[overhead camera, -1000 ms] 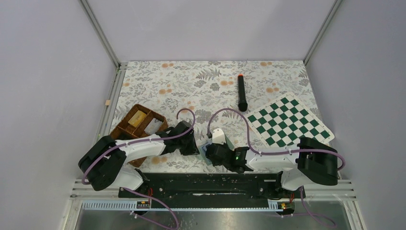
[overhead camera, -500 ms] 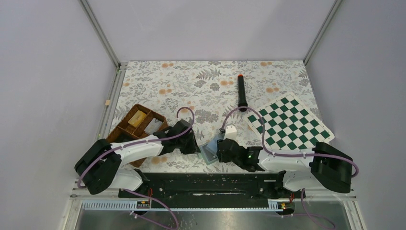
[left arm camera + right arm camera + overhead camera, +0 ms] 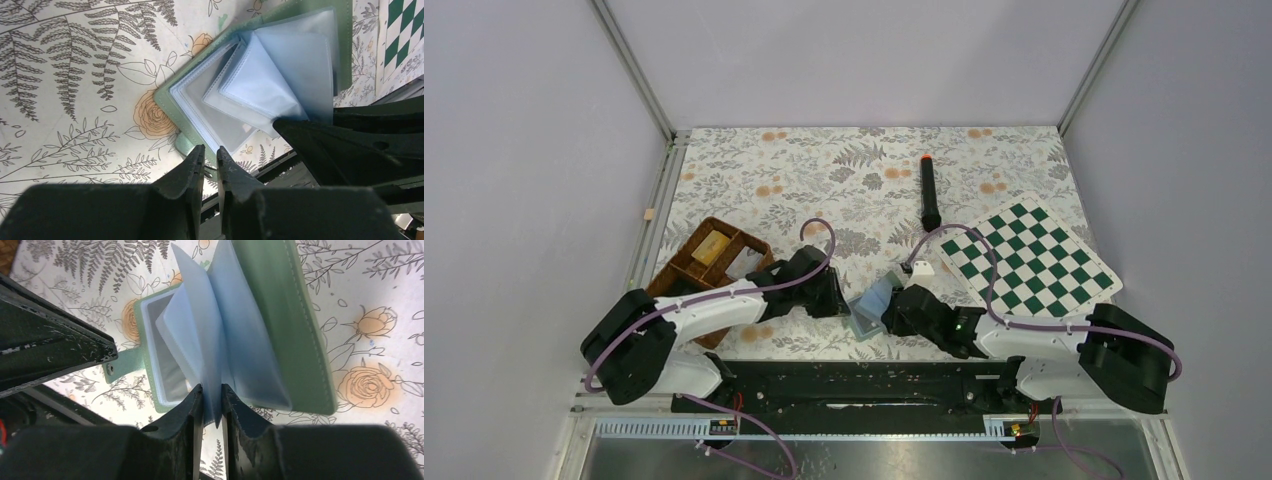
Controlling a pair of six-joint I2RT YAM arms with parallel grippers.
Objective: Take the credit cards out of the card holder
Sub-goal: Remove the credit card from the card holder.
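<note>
Where the two arms meet near the front of the floral table (image 3: 824, 170), the card holder (image 3: 867, 305) lies open. From the left wrist, the left gripper (image 3: 210, 162) has its jaws nearly together at the holder's green edge; whether they pinch it I cannot tell. From the right wrist, the right gripper (image 3: 212, 405) nips one clear sleeve (image 3: 200, 330), standing it up.

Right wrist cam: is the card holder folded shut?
No, the card holder is open, clear sleeves fanned up, one pinched in the right hand.
</note>
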